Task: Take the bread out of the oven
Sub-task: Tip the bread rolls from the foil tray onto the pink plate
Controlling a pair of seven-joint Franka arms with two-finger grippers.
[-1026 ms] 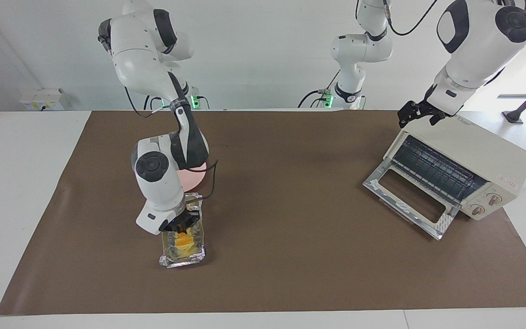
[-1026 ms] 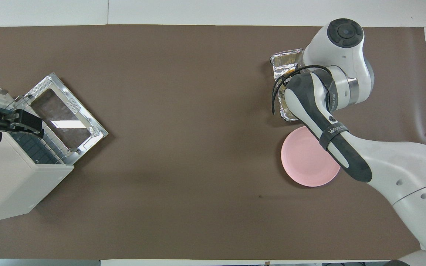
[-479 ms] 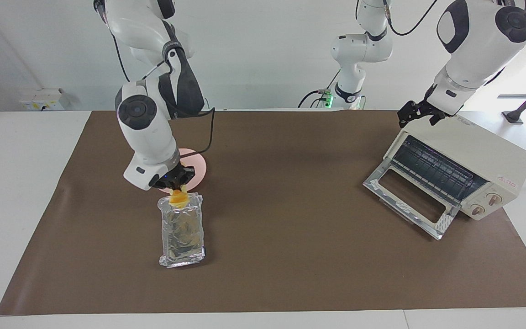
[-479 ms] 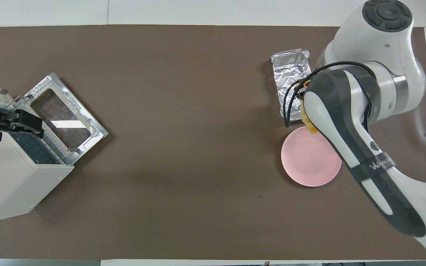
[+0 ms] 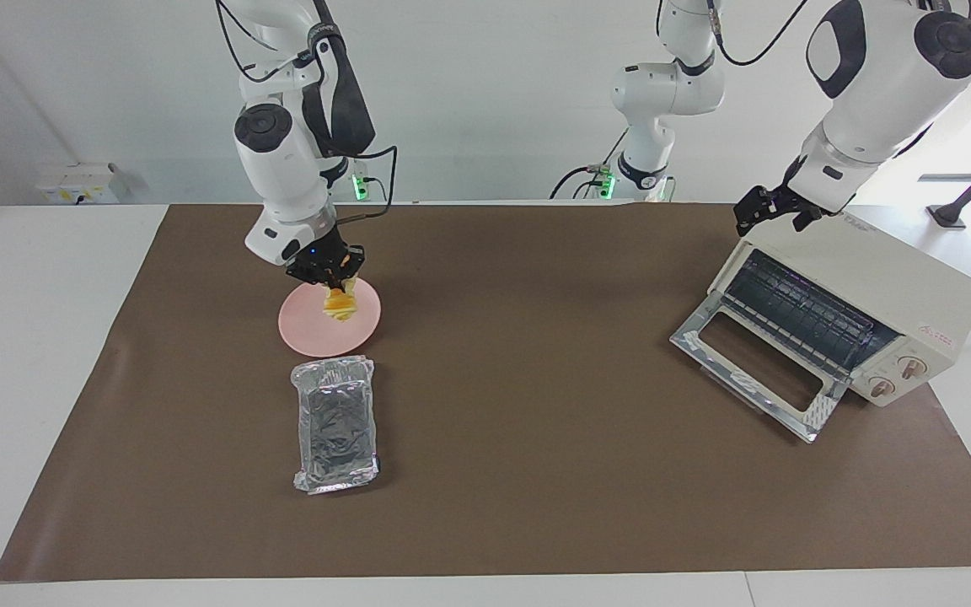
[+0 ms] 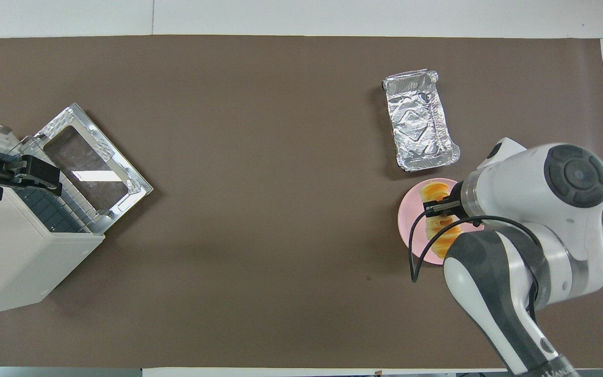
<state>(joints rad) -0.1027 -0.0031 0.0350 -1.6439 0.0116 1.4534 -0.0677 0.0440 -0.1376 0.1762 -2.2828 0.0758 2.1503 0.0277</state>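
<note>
- yellow-orange bread (image 5: 338, 305) hangs from the right gripper (image 5: 329, 274) right over the pink plate (image 5: 304, 330), jaws clamped around its middle, loaf held roughly level.
- whether the bread's underside touches the plate, cannot tell; from above the bread (image 6: 436, 217) lies across the plate (image 6: 409, 222) under the right gripper (image 6: 440, 207).
- crinkled foil tray (image 5: 335, 424) sits on the brown mat (image 5: 536, 472), just beside the plate and farther from the robots, nothing in it; overhead, the foil tray (image 6: 420, 127) shows bare silver.
- over at the left arm's end, the oven (image 5: 865, 295) stands with its glass door (image 5: 755, 371) dropped open, dark rack (image 5: 797, 308) on show.
- left gripper (image 5: 768, 211) waits over the oven's top corner nearest the robots; its jaws stand wide open.
- from above, the oven (image 6: 8, 251) and the left gripper (image 6: 29, 175) sit at the mat's (image 6: 259, 157) edge.
</note>
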